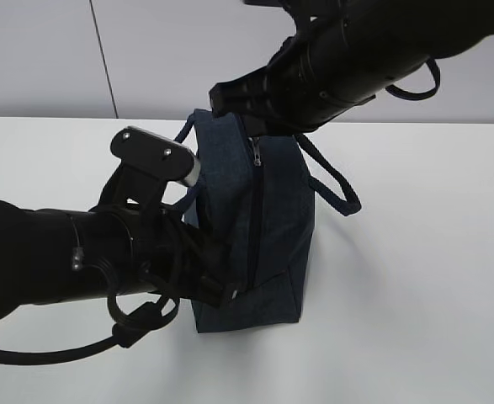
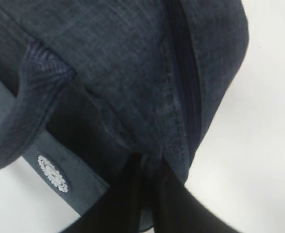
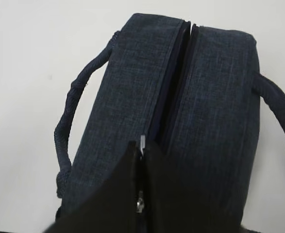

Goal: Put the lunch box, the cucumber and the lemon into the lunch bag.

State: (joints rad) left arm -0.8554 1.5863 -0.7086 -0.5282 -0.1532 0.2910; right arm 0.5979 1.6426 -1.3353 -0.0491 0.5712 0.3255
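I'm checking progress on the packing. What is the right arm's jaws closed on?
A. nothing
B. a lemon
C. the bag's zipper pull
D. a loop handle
C: in the right wrist view the jaws meet on the metal zipper pull atop the lunch bag.

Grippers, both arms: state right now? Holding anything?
Left gripper: shut, pinching the lunch bag fabric at its near end, beside the zipper.
Right gripper: shut on the zipper pull at the bag's far end.
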